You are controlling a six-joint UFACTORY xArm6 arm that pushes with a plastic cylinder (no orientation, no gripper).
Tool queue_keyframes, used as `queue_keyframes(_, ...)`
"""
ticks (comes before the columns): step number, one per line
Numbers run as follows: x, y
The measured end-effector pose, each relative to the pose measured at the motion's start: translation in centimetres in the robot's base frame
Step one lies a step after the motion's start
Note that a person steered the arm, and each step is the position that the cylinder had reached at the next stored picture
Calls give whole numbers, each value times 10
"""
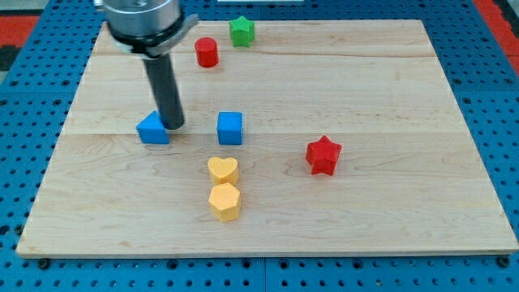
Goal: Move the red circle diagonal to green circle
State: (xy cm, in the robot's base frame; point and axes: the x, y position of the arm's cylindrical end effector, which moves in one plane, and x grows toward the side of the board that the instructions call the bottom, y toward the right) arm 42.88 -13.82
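Near the board's [389, 97] left side, my tip [173, 126] touches a blue triangle [152, 129] on its right; no claw, nothing held. Red circle [207, 52] sits at top, just left of a green star [242, 32]. Blue cube [230, 127] centre; yellow heart [222, 169] touching yellow hexagon [225, 201] below; red star [323, 156] right.

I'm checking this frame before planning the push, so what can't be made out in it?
- Green circle: none shows in the camera view; the only green block in view is a green star.
- My tip: whether it touches the blue triangle is unclear; the rod overlaps it.
- Arm above the rod: cut off by the view's top.
- Red circle: in full view, far from my tip.
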Motion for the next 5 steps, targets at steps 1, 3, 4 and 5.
queue_keyframes(1, -8, 1)
queue_keyframes(3, -6, -23)
queue_keyframes(4, -71, 11)
queue_keyframes(5, -124, 65)
